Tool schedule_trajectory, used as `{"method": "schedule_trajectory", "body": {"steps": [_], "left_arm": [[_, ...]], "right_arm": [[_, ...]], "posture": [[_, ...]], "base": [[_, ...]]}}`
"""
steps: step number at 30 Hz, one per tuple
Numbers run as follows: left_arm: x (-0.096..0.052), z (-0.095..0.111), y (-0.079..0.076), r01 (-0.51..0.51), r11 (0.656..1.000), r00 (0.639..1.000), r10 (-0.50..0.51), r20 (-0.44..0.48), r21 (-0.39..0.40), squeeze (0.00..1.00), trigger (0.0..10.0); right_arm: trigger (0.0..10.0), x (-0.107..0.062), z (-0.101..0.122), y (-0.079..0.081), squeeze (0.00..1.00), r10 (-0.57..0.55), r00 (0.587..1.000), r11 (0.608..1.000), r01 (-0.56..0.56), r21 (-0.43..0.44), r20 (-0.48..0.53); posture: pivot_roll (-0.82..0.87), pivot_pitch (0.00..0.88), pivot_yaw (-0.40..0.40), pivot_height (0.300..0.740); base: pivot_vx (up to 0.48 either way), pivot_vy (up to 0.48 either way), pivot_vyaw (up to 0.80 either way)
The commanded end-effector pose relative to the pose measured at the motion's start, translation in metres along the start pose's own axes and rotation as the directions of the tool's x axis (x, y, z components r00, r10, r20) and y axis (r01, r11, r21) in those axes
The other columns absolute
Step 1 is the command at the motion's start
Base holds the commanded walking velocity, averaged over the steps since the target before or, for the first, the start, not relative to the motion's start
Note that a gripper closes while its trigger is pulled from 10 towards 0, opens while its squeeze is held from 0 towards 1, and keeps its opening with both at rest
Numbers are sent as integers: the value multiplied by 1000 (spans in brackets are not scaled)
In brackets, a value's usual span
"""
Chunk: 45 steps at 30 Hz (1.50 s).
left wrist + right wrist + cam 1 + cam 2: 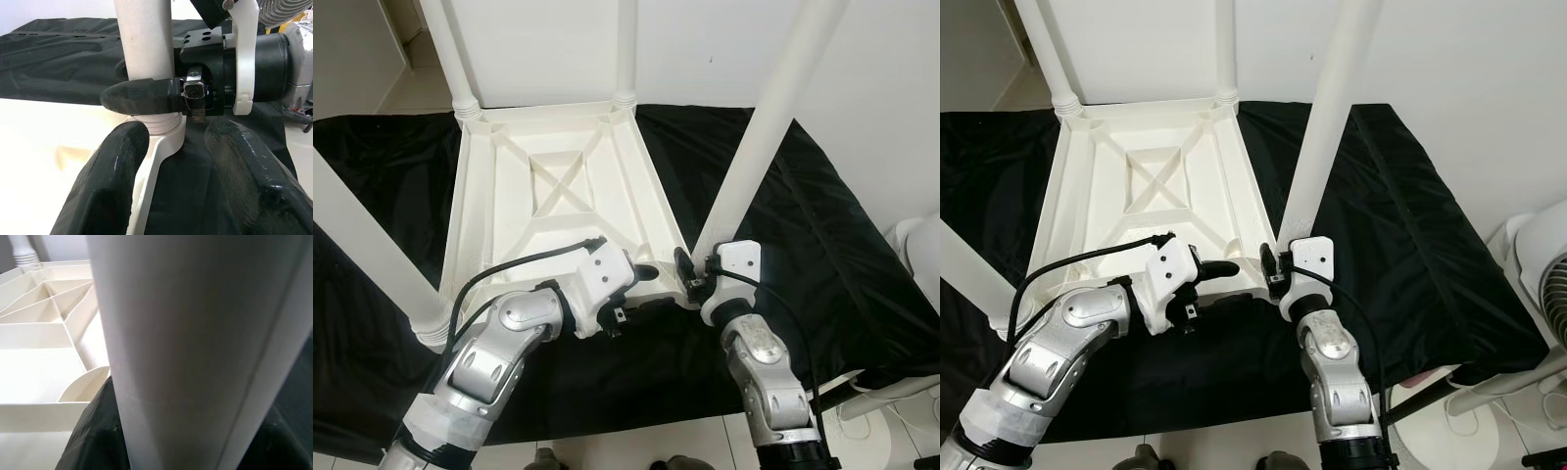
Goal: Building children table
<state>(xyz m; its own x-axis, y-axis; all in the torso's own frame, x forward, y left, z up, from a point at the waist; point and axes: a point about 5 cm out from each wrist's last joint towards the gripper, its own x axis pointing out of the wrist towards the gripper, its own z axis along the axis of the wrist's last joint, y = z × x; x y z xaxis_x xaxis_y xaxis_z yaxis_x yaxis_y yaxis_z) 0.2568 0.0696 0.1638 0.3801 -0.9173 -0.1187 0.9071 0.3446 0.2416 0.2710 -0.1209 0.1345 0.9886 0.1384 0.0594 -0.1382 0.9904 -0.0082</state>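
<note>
A white plastic children's table [548,186] lies upside down on a black cloth [842,255]. White legs stand up from its two far corners [450,49] and its near left corner [362,240]. A fourth leg [769,117] rises tilted from the near right corner socket [164,134]. My right gripper [693,269] is shut on this leg's base, one black finger [142,95] wrapping across it. The leg [195,333] looms close in the right wrist view. My left gripper [651,286] is open at the same corner, its fingers [112,181] on either side of the socket.
The black cloth covers a low platform that drops off at the near edge and at the right. A white fan [1542,294] with cables stands on the floor at the right. A white wall rises behind the table.
</note>
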Motion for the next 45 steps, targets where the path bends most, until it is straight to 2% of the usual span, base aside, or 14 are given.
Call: {"method": "schedule_trajectory", "body": {"steps": [1,6,7,15,17,18,19,24,31,32,38,42,44,45], "left_arm": [[-1,-2,1,10,1000,1000,-10,-2,-4,0,10000],[-1,-2,0,13,1000,1000,-13,-2,-3,0,10000],[-1,-2,0,13,1000,1000,-13,-2,-3,0,10000],[0,-2,1,7,1000,1000,-7,-1,-2,0,10000],[0,-2,1,4,1000,1000,-4,0,-1,0,10000],[0,-2,1,4,1000,1000,-4,0,-1,0,10000],[0,-2,1,3,1000,1000,-3,1,0,0,10000],[0,-1,2,4,1000,1000,-4,0,0,0,10000],[0,0,6,6,1000,1000,-6,-1,6,0,10000],[1,1,6,7,1000,1000,-7,2,7,0,10000],[2,1,7,5,1000,1000,-5,6,6,0,10000],[2,2,7,4,1000,1000,-4,6,5,0,10000],[2,2,7,1,1000,1000,-1,7,5,0,10000],[2,2,7,-2,1000,1000,2,8,5,0,10000]], "right_arm": [[10000,-3,-2,0,0,-9,1000,1000,9,11,-9],[10000,-4,1,1,0,1,1000,1000,-1,24,11],[10000,-5,2,1,1000,7,1000,999,-8,31,18],[10000,-8,9,-16,1000,75,995,996,-78,32,67],[10000,-9,6,-21,306,118,992,993,-119,22,53],[10000,-9,6,-21,306,118,992,993,-119,22,53],[10000,-9,5,-23,0,143,989,990,-144,9,44],[10000,-6,0,-37,0,233,972,973,-232,-14,15],[10000,4,0,-45,0,483,875,868,-484,-106,-36],[10000,10,-1,-46,0,528,847,834,-531,-150,-63],[10000,25,-2,-48,0,606,787,765,-617,-186,-119],[10000,26,-2,-48,0,616,778,755,-628,-189,-123],[9922,33,-1,-50,0,663,734,708,-679,-194,-150],[4824,36,-1,-52,0,681,713,689,-701,-186,-166]], "posture": [[-124,24,22,740],[-124,25,20,740],[-124,25,19,740],[-123,24,9,740],[-124,23,10,740],[-124,23,10,740],[-123,25,9,740],[-127,29,19,740],[-134,37,39,740],[-133,38,40,740],[-129,39,37,740],[-129,39,37,740],[-124,41,34,740],[-122,41,32,740]], "base": [[0,0,0],[0,0,0],[0,0,0],[0,0,0],[0,0,0],[0,0,0],[0,0,0],[0,0,0],[0,0,0],[0,0,0],[0,0,0],[0,0,0],[0,0,0],[0,0,0]]}}
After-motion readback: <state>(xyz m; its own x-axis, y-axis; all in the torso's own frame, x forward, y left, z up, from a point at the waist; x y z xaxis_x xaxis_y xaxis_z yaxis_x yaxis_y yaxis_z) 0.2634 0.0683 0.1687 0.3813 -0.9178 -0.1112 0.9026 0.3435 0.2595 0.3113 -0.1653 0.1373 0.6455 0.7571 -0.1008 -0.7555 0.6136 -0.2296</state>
